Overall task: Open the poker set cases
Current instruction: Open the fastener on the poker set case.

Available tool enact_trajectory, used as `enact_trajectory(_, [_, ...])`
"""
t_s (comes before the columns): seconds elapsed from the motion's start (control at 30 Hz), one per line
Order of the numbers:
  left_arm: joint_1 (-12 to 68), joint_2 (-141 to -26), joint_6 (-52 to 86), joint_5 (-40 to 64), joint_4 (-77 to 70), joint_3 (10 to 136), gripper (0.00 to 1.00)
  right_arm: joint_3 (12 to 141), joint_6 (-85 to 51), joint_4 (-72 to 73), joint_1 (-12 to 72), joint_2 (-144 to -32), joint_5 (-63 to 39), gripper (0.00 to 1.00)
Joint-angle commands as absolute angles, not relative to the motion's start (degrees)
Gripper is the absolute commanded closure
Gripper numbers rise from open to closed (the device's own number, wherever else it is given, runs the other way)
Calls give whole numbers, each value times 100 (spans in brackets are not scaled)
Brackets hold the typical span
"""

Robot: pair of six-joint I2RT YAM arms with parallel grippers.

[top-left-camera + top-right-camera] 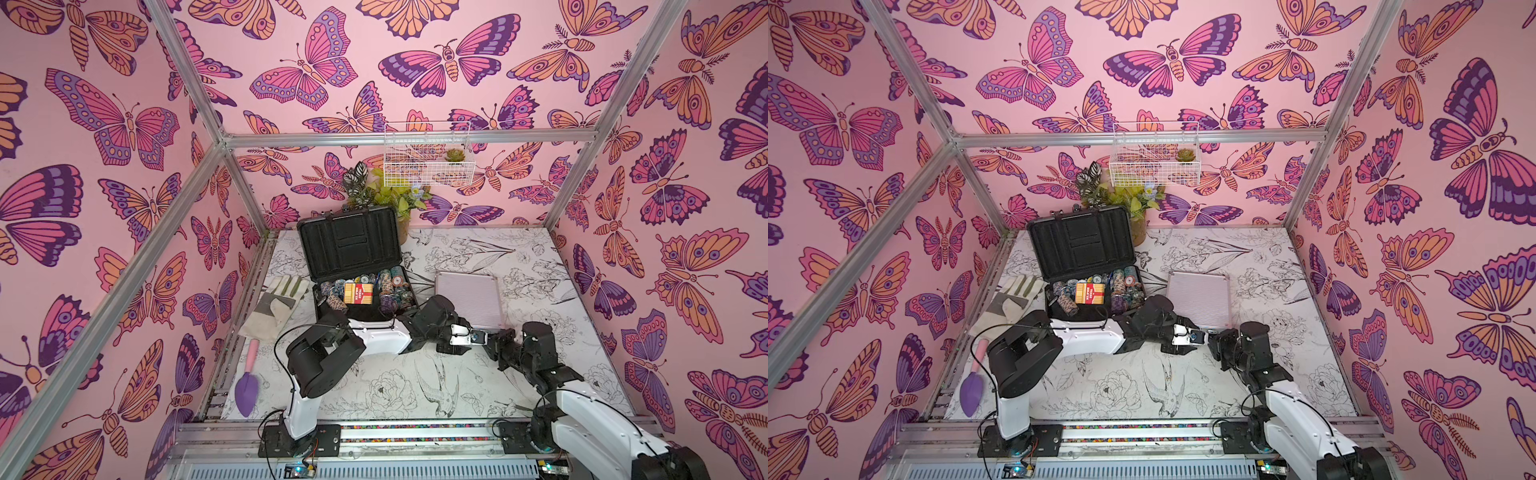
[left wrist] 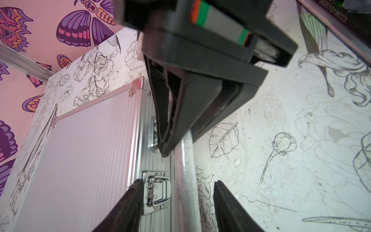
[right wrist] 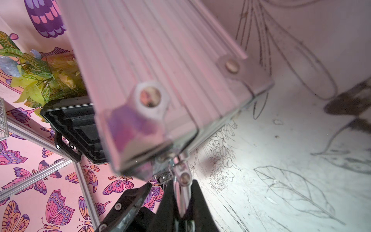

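Aluminium poker case (image 1: 465, 297) lies shut mid-table, beside opened black case (image 1: 353, 249); right gripper (image 2: 164, 149) pinches chrome handle (image 2: 183, 160), likely steadying; left gripper (image 2: 177, 181) jaws spread around latch (image 2: 156, 190), poised to flip.

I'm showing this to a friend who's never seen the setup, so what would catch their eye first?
The butterfly wallpaper on every wall hits first. Next, the black case standing open at the table's back left, full of poker chips and a red card box. Right of it the silvery-pink case lies closed, both grippers at its near edge: the left gripper open at a latch, the right gripper shut on the handle.
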State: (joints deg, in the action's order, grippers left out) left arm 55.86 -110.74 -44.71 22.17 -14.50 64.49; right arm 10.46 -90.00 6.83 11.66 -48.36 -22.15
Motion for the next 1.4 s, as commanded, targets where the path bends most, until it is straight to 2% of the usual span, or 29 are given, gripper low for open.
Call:
enact_trajectory(0.0, [5606, -11185, -4368, 2501, -995, 6520, 43, 1301, -8842, 1107, 1169, -4702, -2327, 100])
enact_trajectory(1.37, [5590, -11233, -4632, 3163, 274, 6860, 51, 1292, -8815, 1106, 1169, -4791, -2282, 100])
